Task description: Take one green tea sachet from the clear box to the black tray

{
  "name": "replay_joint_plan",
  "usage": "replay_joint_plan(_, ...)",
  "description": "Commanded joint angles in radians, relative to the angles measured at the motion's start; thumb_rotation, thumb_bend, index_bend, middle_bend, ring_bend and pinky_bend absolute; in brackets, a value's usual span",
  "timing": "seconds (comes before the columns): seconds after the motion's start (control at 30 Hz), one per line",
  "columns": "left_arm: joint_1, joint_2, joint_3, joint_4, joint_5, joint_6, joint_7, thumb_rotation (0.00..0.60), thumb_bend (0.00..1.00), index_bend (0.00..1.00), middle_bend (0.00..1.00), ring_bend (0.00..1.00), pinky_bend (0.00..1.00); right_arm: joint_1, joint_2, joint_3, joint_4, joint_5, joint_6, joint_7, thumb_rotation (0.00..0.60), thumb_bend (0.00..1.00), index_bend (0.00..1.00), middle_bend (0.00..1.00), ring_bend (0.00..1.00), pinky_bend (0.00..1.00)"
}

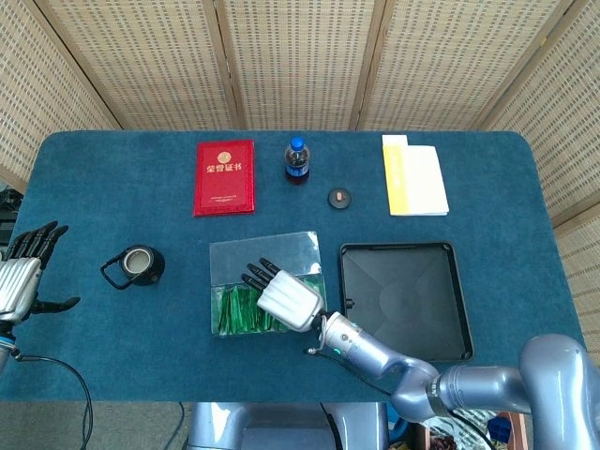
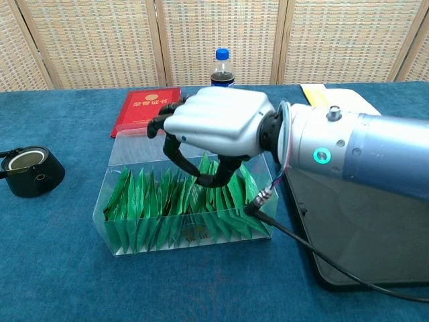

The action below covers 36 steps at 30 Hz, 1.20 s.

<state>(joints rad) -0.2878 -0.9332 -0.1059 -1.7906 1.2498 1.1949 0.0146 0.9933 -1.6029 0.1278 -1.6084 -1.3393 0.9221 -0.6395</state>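
The clear box [image 1: 267, 249] [image 2: 107, 201] stands at the table's middle, filled with a row of upright green tea sachets [image 1: 236, 309] [image 2: 151, 201]. My right hand [image 1: 283, 294] [image 2: 216, 124] hovers over the box's right half, its fingers curled down. Thumb and a finger pinch the top of one green sachet [image 2: 206, 166], which stands higher than its neighbours with its lower end still among them. The black tray [image 1: 403, 300] [image 2: 348, 258] lies empty just right of the box. My left hand [image 1: 23, 274] rests open at the table's left edge, holding nothing.
A black cup [image 1: 138, 264] [image 2: 28, 171] sits left of the box. Along the far side are a red booklet [image 1: 224, 176], a cola bottle [image 1: 296, 159], a small round object [image 1: 338, 197] and a yellow-white booklet [image 1: 414, 174].
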Motion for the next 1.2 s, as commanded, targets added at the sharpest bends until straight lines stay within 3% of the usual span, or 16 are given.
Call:
replay_joint_plan(0.03, 0.001, 0.001, 0.001, -0.001, 0.003, 0.002, -0.002, 0.6, 0.1, 0.0, 0.0, 0.0, 0.0, -0.009, 0.024, 0.003, -0.027, -0.007, 0.013, -0.005, 0.6, 0.58, 0.69, 0.23, 0.12, 0.2)
replay_joint_plan(0.67, 0.009, 0.007, 0.005, -0.01, 0.025, 0.018, -0.01, 0.6, 0.1, 0.0, 0.0, 0.0, 0.0, -0.061, 0.198, 0.012, -0.224, -0.063, 0.086, -0.028, 0.6, 0.58, 0.69, 0.24, 0.12, 0.2)
replay_joint_plan(1.2, 0.01, 0.011, 0.003, -0.01, 0.024, 0.018, -0.016, 0.6, 0.1, 0.0, 0.0, 0.0, 0.0, -0.092, 0.288, 0.04, -0.282, -0.104, 0.13, -0.032, 0.6, 0.58, 0.69, 0.24, 0.12, 0.2)
